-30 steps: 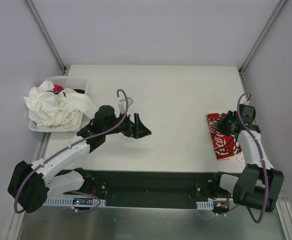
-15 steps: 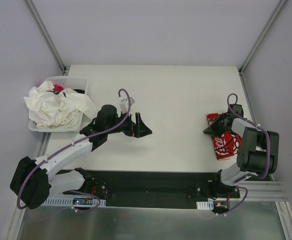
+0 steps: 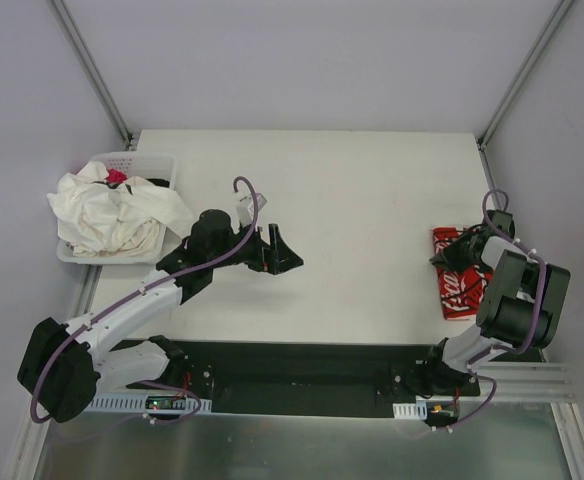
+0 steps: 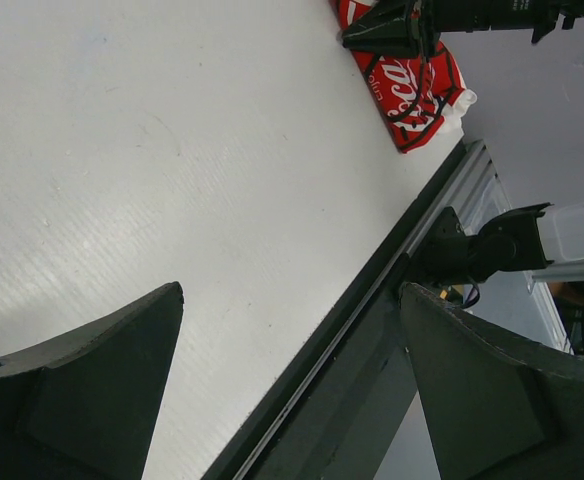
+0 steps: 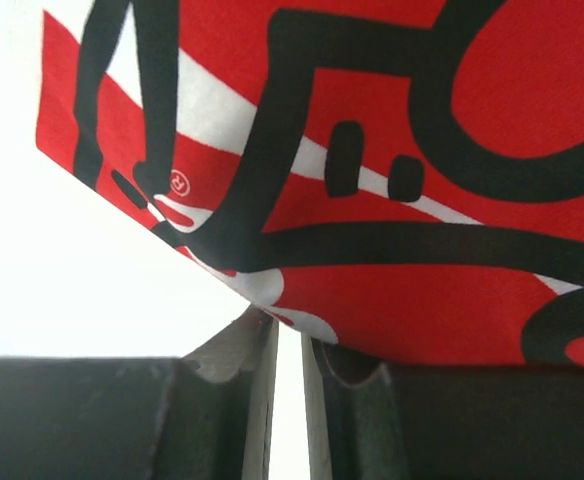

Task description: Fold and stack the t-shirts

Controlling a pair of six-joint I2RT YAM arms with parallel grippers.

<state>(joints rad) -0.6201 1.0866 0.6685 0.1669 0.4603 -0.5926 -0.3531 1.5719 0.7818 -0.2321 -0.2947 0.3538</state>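
Note:
The off-white t-shirts [image 3: 107, 215] lie crumpled in a heap that spills over the white basket [image 3: 152, 162] at the far left. My left gripper [image 3: 284, 252] hovers over the bare middle of the table, well away from them, its jaws wide open and empty [image 4: 290, 292]. My right gripper [image 3: 442, 258] is at the right edge of the table, its jaws almost together on the left edge of a flat red packet with white lettering [image 5: 422, 150]. The packet [image 3: 464, 290] lies flat on the table.
A small pink item [image 3: 118, 177] pokes out of the basket behind the shirts. The table's black front rail [image 4: 372, 300] runs just beyond my left fingertips. Metal frame posts [image 3: 92, 70] stand at the table's back corners.
My right gripper has drawn back to the right, and the red packet has slid with it toward the table's right edge. The left arm has stayed still, jaws open.

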